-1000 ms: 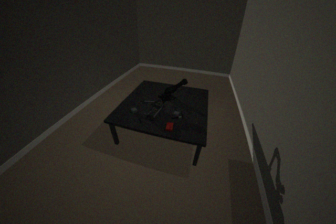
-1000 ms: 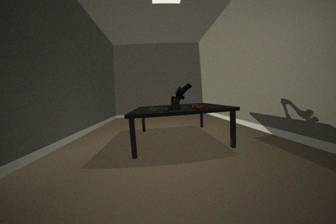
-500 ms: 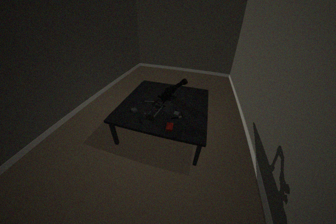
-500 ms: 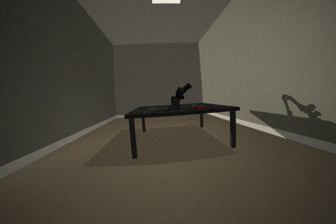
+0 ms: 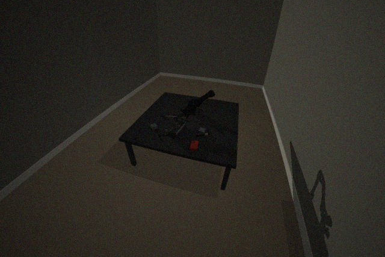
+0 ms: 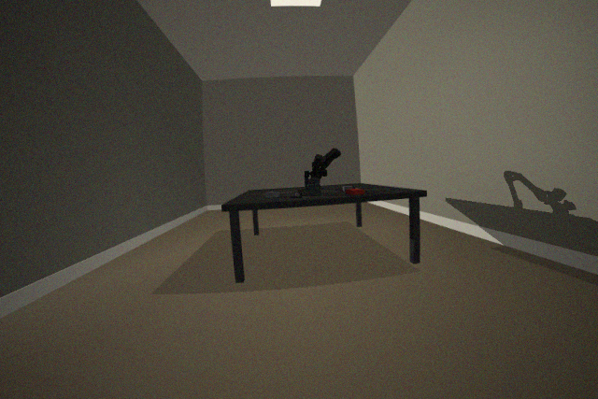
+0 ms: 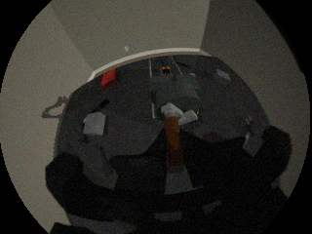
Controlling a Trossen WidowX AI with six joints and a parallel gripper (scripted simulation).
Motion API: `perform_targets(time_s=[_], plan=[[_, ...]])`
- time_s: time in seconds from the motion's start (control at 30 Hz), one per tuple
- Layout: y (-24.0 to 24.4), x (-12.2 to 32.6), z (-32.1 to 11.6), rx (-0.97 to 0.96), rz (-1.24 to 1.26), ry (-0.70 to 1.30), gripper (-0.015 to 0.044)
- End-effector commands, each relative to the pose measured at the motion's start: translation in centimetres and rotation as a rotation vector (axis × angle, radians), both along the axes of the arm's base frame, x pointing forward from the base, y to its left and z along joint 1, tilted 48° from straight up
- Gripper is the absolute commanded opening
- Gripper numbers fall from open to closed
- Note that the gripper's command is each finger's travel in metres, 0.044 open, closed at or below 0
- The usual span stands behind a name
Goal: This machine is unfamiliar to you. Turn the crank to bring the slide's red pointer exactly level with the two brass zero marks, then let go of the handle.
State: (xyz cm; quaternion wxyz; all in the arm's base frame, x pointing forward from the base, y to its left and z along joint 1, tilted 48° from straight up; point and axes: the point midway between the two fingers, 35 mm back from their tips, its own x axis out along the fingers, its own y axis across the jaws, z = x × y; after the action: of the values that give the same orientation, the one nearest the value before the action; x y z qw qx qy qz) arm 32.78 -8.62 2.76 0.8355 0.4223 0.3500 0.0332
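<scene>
The crank's orange-brown handle (image 7: 174,138) stands upright in the middle of the wrist view. My gripper (image 7: 170,131) is shut on it, with one dark finger on each side. Pale crank parts (image 7: 179,114) show just beyond the handle, in front of a dark grey housing (image 7: 176,92). Farther off, between thin pale rails, is a small red pointer (image 7: 166,67) with yellowish spots close by. It is too small and dark to tell whether the pointer is level with the brass marks. In the top and exterior views the machine is dark and its details cannot be made out.
A red block (image 5: 194,144) (image 6: 354,191) (image 7: 109,78) lies near the table's edge. A pale grey block (image 5: 202,130) (image 7: 95,123) and a small black piece (image 7: 100,105) lie to one side of the machine. Another grey block (image 5: 153,126) (image 7: 223,75) lies on the other side.
</scene>
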Motion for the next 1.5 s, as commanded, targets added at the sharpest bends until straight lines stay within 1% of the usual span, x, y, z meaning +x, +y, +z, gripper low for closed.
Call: perform_targets(time_s=[0.0, 1.47], plan=[[-0.9, -0.3, -0.1, -0.003, -0.019, 0.001, 0.0000], [-2.2, -0.8, -1.5, -0.004, -0.019, 0.001, 0.0000]])
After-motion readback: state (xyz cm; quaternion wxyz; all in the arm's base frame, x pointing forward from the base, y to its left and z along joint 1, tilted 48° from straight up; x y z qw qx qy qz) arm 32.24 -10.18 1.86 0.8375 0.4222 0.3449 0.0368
